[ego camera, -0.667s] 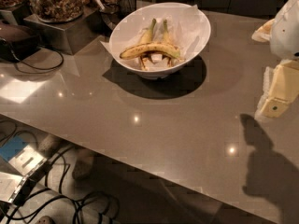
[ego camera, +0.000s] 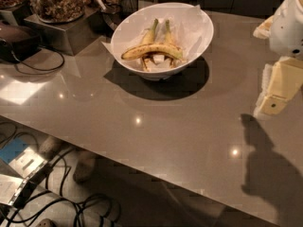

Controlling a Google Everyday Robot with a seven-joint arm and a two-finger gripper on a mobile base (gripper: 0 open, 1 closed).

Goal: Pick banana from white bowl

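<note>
**Three bananas in the white bowl (ego camera: 199, 20), gripper (ego camera: 275, 94) off to the right**

Little differs from the earlier frame. The bowl sits at the same spot on the far middle of the grey table (ego camera: 142, 122), and the fruit inside has not shifted. The banana (ego camera: 151, 51), long, curved and brown-speckled, lies crosswise in the bowl on the white paper lining. It rests over the lower ends of the two slimmer bananas (ego camera: 152, 31), whose greenish stems point toward the far rim.

The arm (ego camera: 289, 27) remains at the right edge of the view, as before, with its white upper housing cut off by the frame. Below it the pale yellowish gripper hangs tilted, its lower end angled down and to the left above the tabletop. It is well apart from the bowl and touches nothing. It is spread fully open. Its dark shadow (ego camera: 265, 160) falls on the table nearer the front edge, slightly farther left than earlier.
</note>
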